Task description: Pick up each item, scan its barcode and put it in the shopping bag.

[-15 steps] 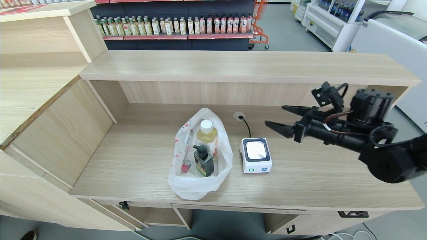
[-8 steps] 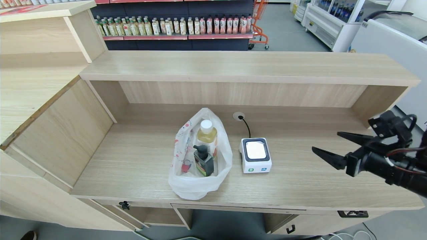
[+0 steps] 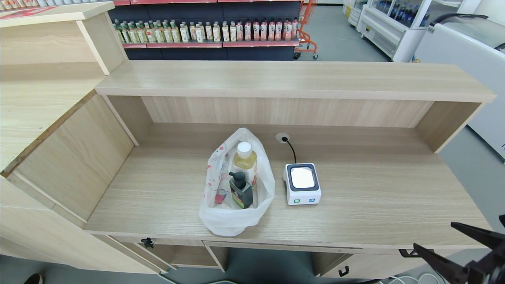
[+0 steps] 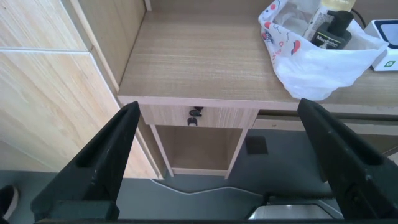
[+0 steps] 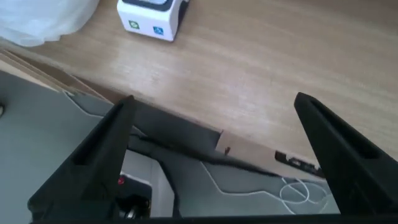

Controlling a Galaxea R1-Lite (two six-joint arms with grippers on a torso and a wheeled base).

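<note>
A white plastic shopping bag (image 3: 221, 221) lies open at the counter's middle. Inside it are a yellow bottle with a white cap (image 3: 244, 159) and a dark pump bottle (image 3: 240, 192). Just right of the bag sits the white barcode scanner (image 3: 302, 183). My right gripper (image 3: 433, 235) hangs open and empty beyond the counter's front right corner; its wrist view shows the scanner (image 5: 151, 15) and the bag's edge (image 5: 43, 18). My left gripper (image 4: 219, 106) is open and empty, held higher than the counter top in front of the counter's left end, looking at the bag (image 4: 317, 62) and pump bottle (image 4: 333, 31).
The wooden counter (image 3: 375, 205) has a raised ledge (image 3: 292, 79) behind and a side wall (image 3: 75, 157) on the left. A black cable (image 3: 291, 150) runs from the scanner to a hole. Drawers (image 4: 199, 118) sit under the front edge. Cables (image 5: 298, 186) lie on the floor.
My right arm has pulled back from above the counter beside the scanner, going right and down past the front right corner. Its gripper stayed open. The bag and scanner have not moved.
</note>
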